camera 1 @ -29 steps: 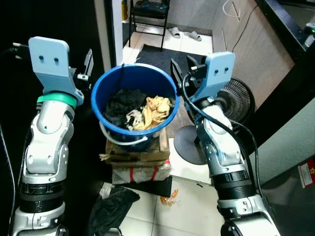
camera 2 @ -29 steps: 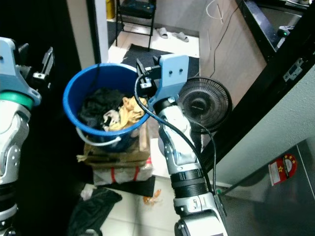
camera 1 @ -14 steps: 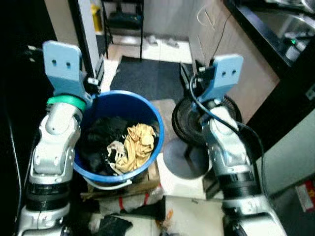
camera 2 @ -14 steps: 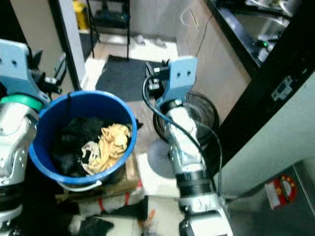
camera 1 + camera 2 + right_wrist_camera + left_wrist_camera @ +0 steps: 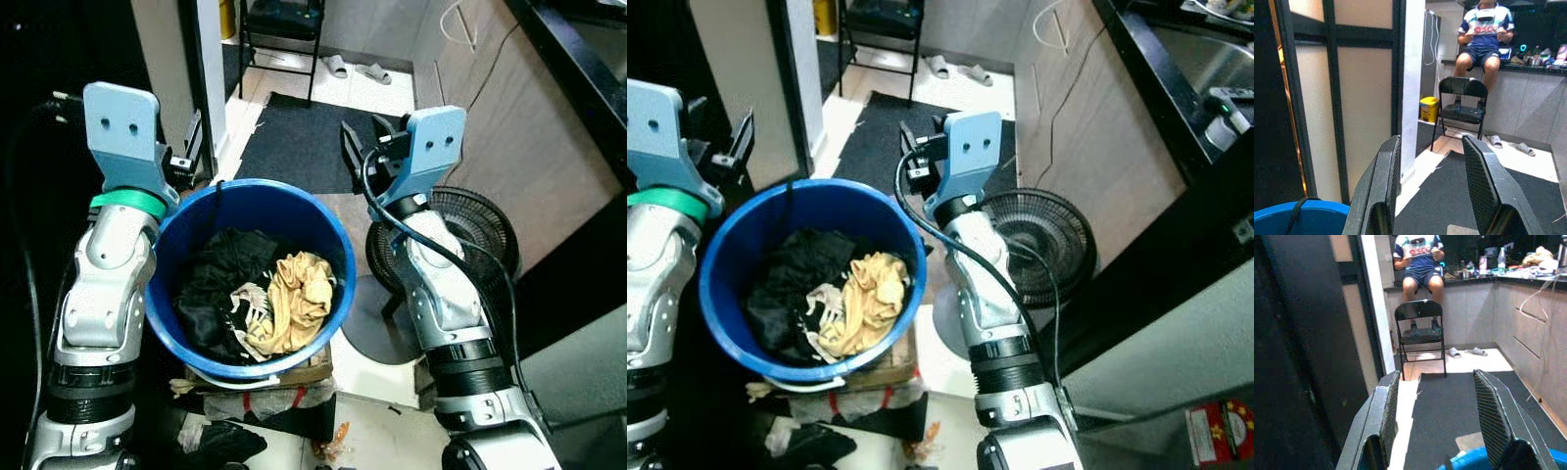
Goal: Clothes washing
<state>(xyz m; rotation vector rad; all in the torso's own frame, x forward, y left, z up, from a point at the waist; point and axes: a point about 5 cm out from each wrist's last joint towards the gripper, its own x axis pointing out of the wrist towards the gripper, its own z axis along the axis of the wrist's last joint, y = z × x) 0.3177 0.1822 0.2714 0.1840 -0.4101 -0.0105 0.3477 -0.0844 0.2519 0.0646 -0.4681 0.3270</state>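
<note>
- Head views are sharp, with no motion blur; even indoor light falls on the pale tiled floor beyond the blue bucket.
- Left of the bucket the room drops into near-black shadow.
- The silver arm casings beside the bucket catch soft highlights.
- In the left wrist view the dark door is murky, while the counter behind the folding chair is brighter.
- The near fingers look slightly soft.

Seated person's head beyond top edge
</note>
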